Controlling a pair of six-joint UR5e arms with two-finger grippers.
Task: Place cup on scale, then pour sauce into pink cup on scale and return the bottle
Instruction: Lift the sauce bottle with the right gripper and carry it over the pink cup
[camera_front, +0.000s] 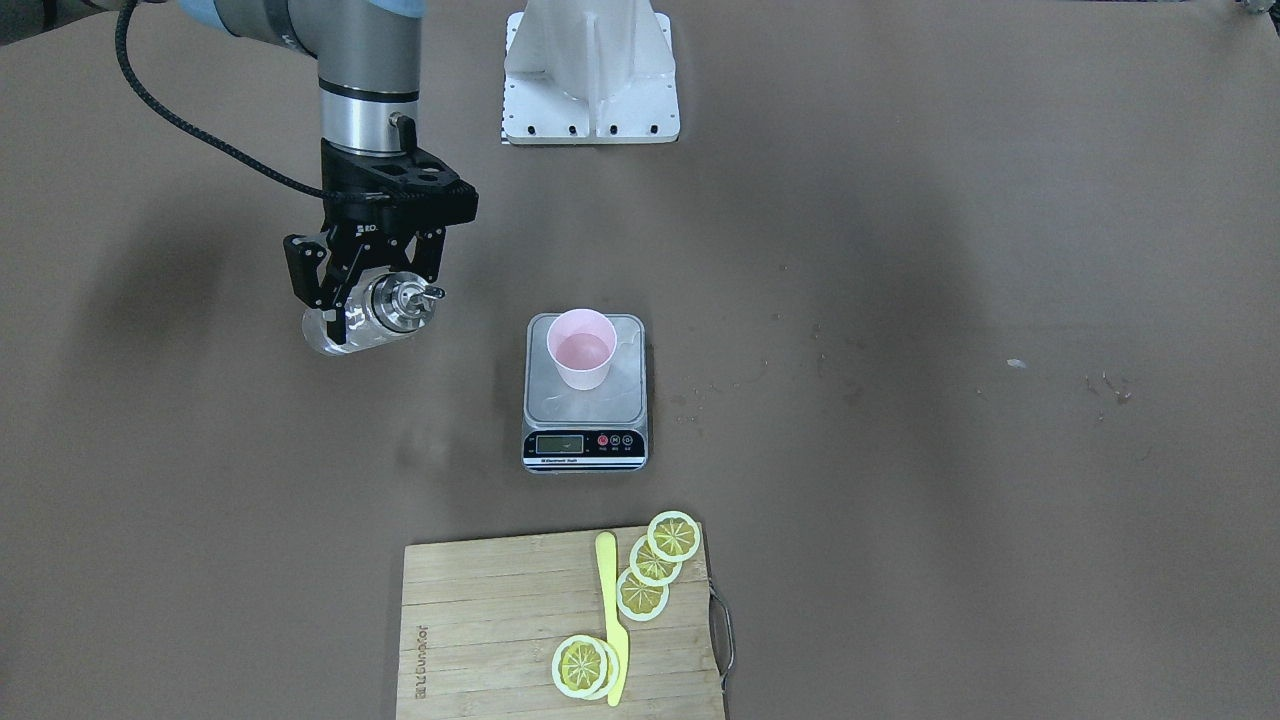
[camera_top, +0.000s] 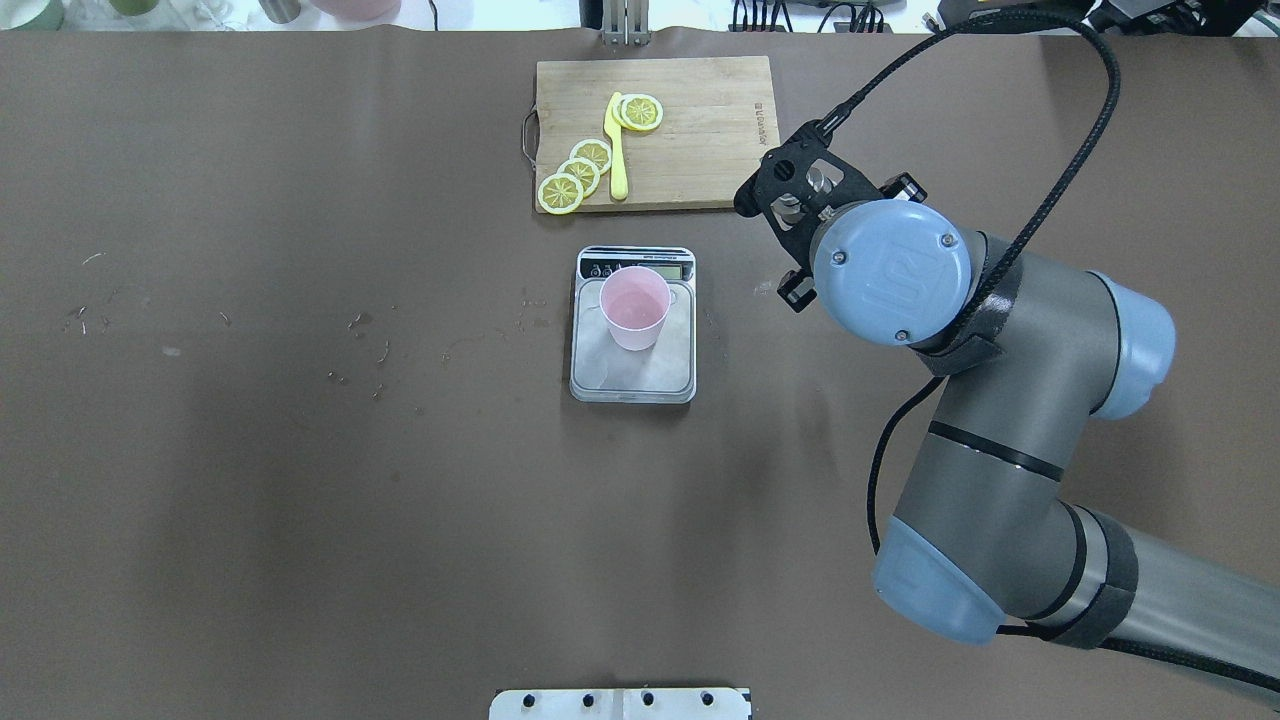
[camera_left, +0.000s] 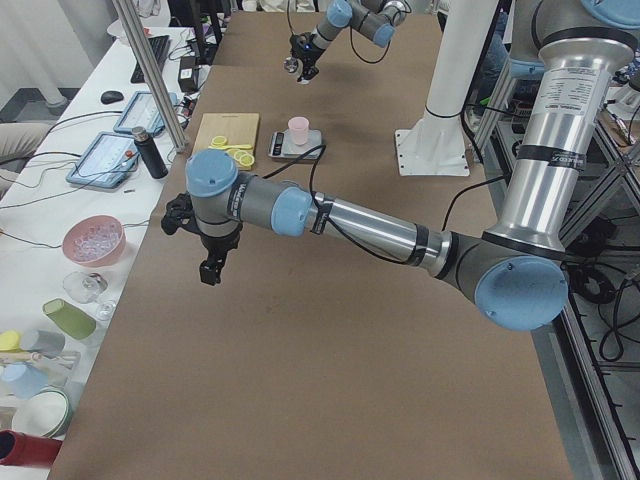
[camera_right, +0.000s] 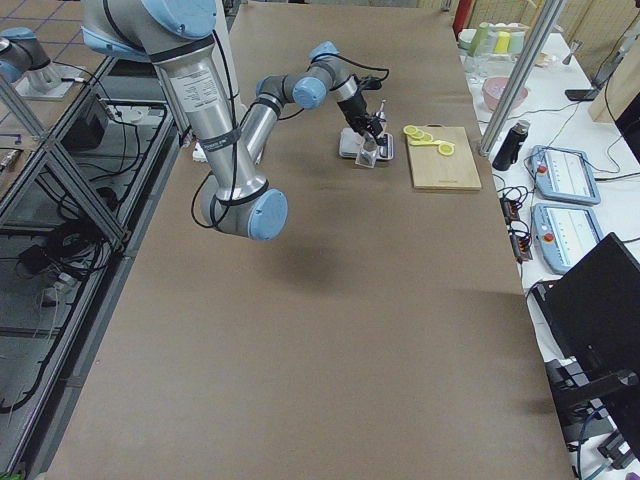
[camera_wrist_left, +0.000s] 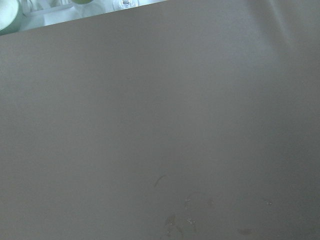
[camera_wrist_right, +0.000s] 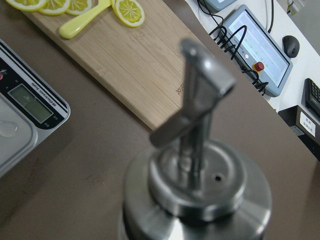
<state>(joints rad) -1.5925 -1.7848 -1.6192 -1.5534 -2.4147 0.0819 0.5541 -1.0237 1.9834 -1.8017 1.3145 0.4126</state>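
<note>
Directions read as a clock on the overhead view, with 12 o'clock pointing away from the robot.

Nearest is the white base plate at the edge of the brown table. The left gripper hangs over bare table far out at 9 o'clock. It appears only in the left side view, so I cannot tell whether its fingers are closed or spread.

Mid-table stands the scale, its display strip on the 12 o'clock side. The pink cup sits upright on the steel platform, toward the display end.

At about 2 o'clock from the scale and apart from it, the right gripper is clenched on the glass bottle. Its fingers clasp the body below the steel collar and hold it above the table, and the metal spout sticks out sideways.

Farthest, at 12 o'clock from the scale, lies the wooden cutting board with lemon slices and a yellow knife.
</note>
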